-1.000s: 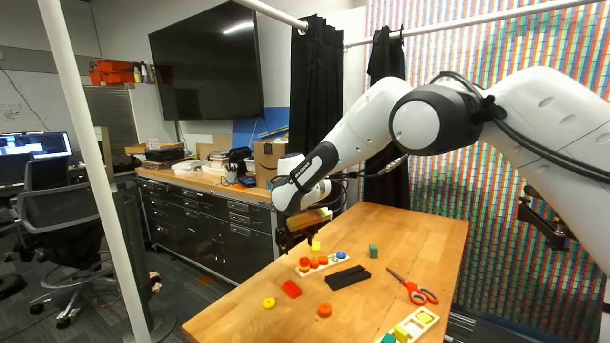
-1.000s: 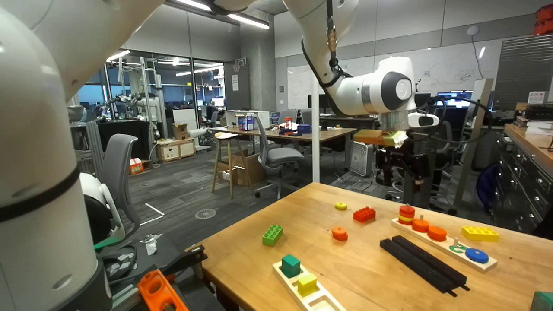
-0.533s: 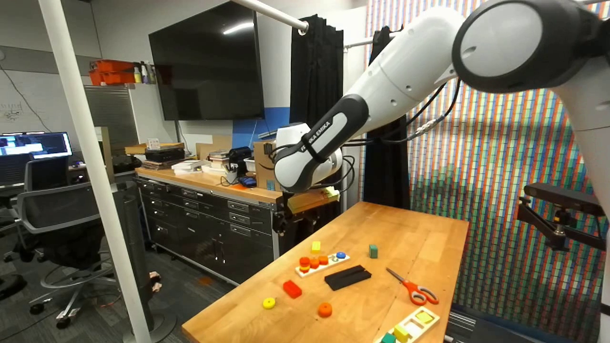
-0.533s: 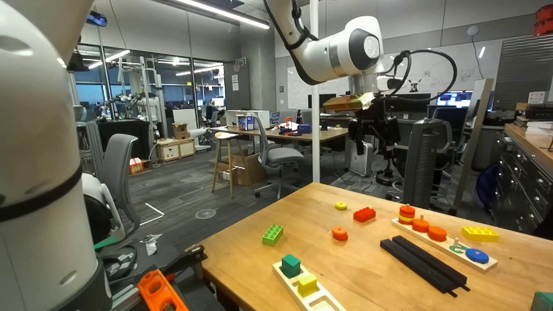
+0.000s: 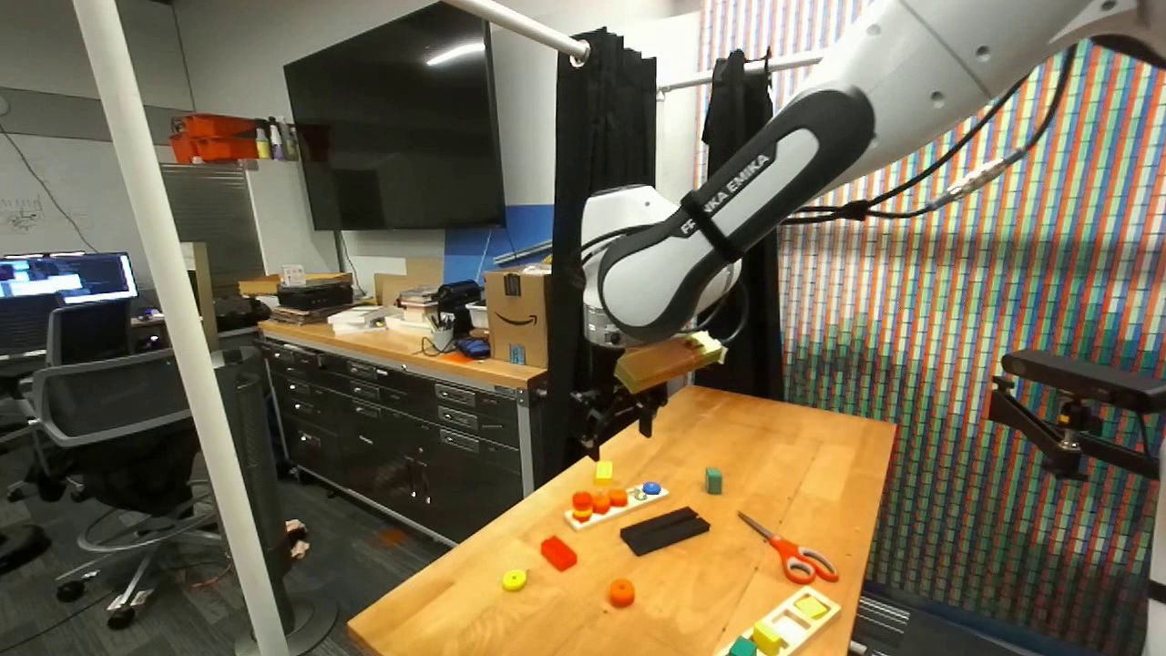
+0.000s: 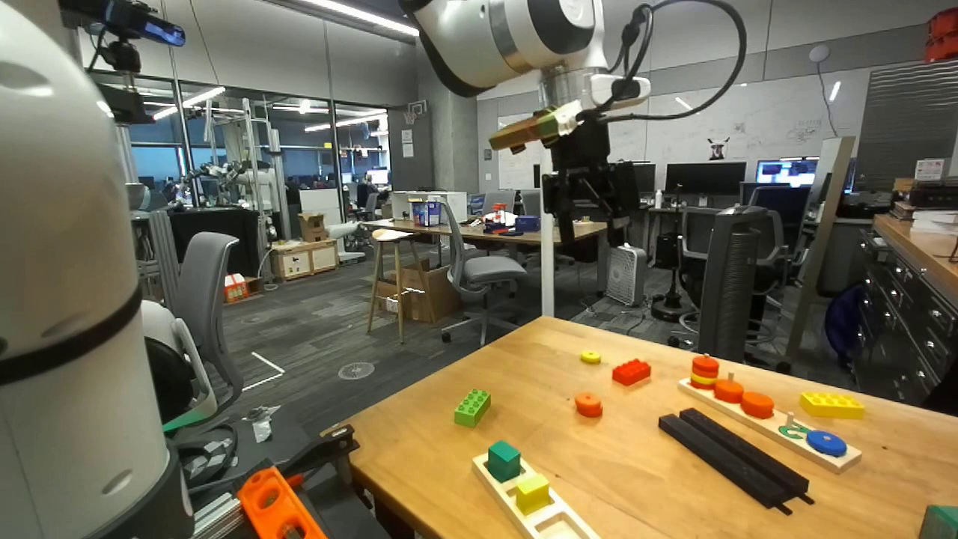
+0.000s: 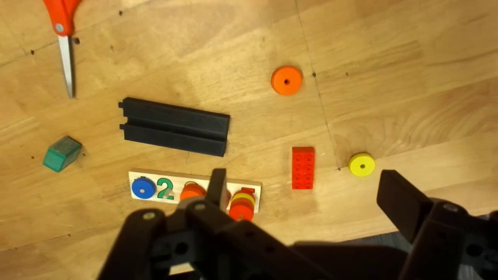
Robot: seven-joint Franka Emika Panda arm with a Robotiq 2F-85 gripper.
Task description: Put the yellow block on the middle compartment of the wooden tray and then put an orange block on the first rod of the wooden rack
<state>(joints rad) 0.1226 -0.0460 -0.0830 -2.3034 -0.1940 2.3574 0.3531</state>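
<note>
The pale wooden tray (image 6: pixel 500 500) lies near the table edge, partly cut off in both exterior views (image 5: pixel 791 629). A yellow block (image 6: pixel 532 494) and a green block (image 6: pixel 504 460) sit in it; another yellow block (image 5: pixel 810 606) is at its end. The wooden rack (image 6: pixel 775 425) bears a red and yellow stack at one end, orange discs, a bare rod and a blue disc. It also shows in the wrist view (image 7: pixel 177 184), partly behind a finger. A loose orange disc (image 7: pixel 286 80) lies on the table (image 6: pixel 588 405). My gripper (image 7: pixel 305 186) is open and empty, high above the table (image 5: pixel 619 439).
A black grooved piece (image 7: pixel 175 126) lies beside the rack. Scissors (image 5: pixel 792 556), a red brick (image 7: pixel 303 168), a yellow disc (image 7: pixel 362 165), a yellow brick (image 6: pixel 831 405), a light green brick (image 6: pixel 472 407) and a green block (image 7: pixel 62 153) lie on the table.
The arm has swung and risen: my gripper moves right in an exterior view and left and up in an exterior view. It stays open. The things on the table have not moved.
</note>
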